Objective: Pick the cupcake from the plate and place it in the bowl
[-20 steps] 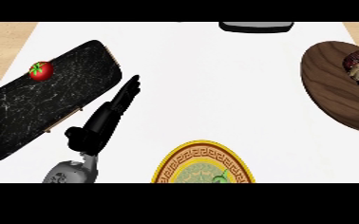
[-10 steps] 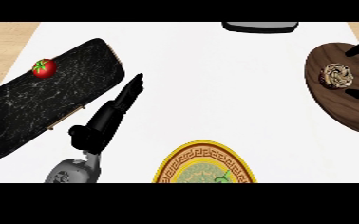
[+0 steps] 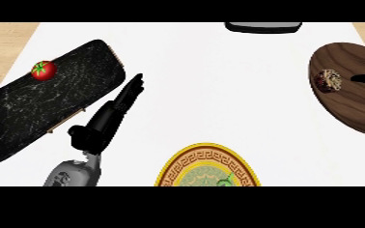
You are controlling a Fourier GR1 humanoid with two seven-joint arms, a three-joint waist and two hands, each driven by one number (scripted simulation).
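The cupcake [image 3: 330,80], small, brown and swirl-topped, sits on the wooden plate [image 3: 349,104] at far right, well apart from the left hand [image 3: 107,121], whose fingers [image 3: 130,89] lie straight, pressed together.

One view only, so no overlap with another. The head camera is looking steeply down onto the white counter [image 3: 214,92] from the robot's side, facing 12 o'clock. The left forearm [image 3: 75,174] is entering at 7 o'clock, close below the lens.
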